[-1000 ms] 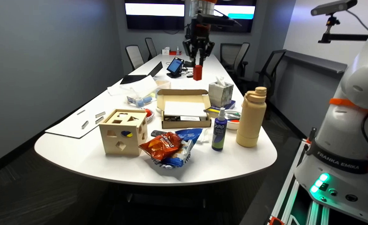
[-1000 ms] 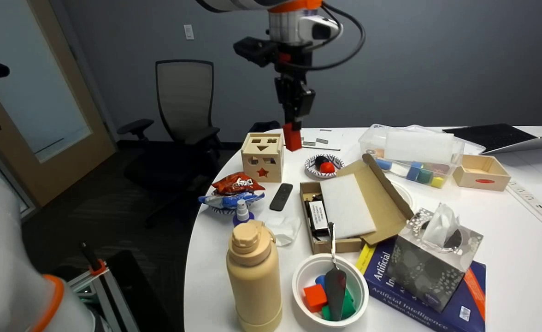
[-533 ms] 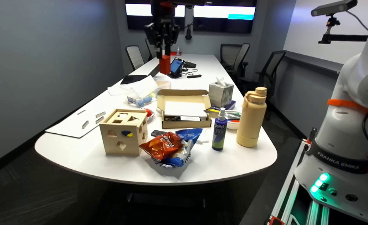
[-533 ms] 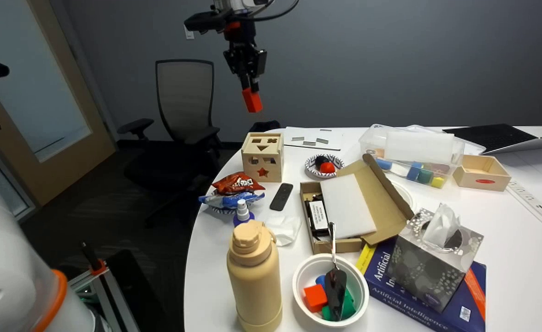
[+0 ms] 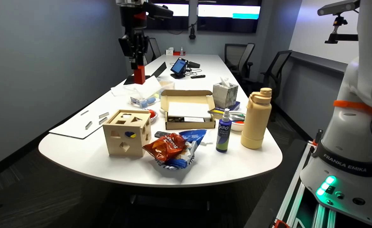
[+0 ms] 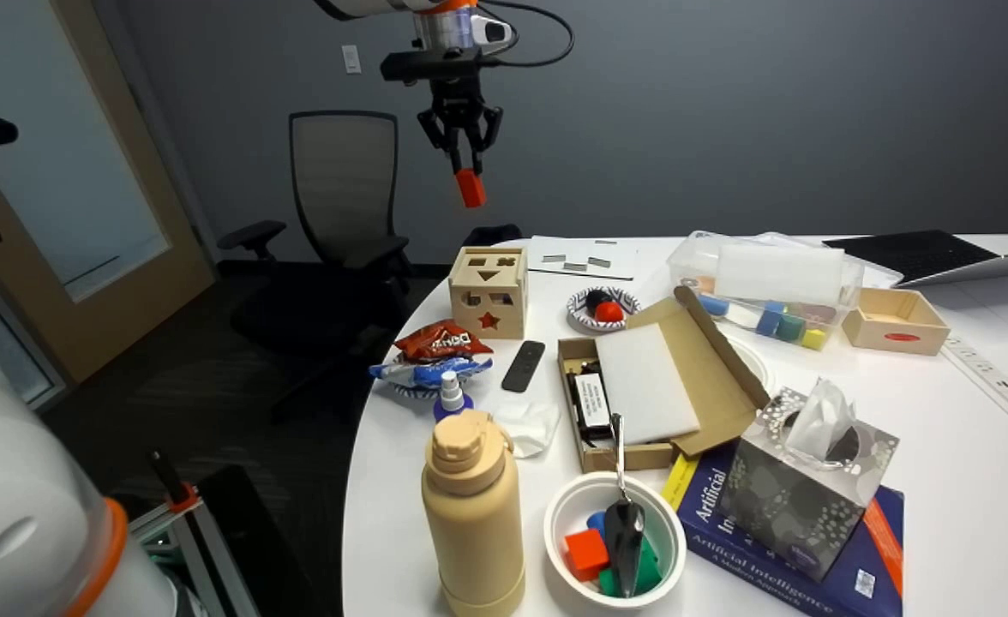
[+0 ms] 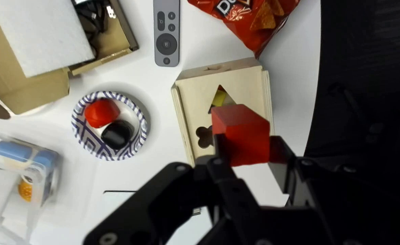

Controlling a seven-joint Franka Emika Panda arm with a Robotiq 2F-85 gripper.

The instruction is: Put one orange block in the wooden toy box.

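My gripper (image 5: 136, 65) is shut on an orange-red block (image 5: 139, 75) and holds it in the air, well above the table. It also shows in an exterior view (image 6: 468, 168), with the block (image 6: 471, 188) below the fingertips and slightly tilted. The wooden toy box (image 5: 124, 139) stands on the table below; it also shows in an exterior view (image 6: 489, 296). In the wrist view the block (image 7: 244, 136) between the fingers (image 7: 246, 149) covers part of the wooden toy box's top (image 7: 246, 80). A triangle hole and a clover-like hole show there; the rest is hidden.
A snack bag (image 5: 167, 146) in a bowl stands close beside the box. A patterned bowl (image 6: 581, 317) with a red and a black thing, a remote (image 6: 523, 366) and an open carton (image 6: 581, 403) are nearby. A white bowl (image 6: 560, 514) holds another orange block (image 6: 586, 553).
My gripper has moved with the block from beside the box to above it, going left in both exterior views. It rose, then came down somewhat, and has turned about its axis. The block stays held.
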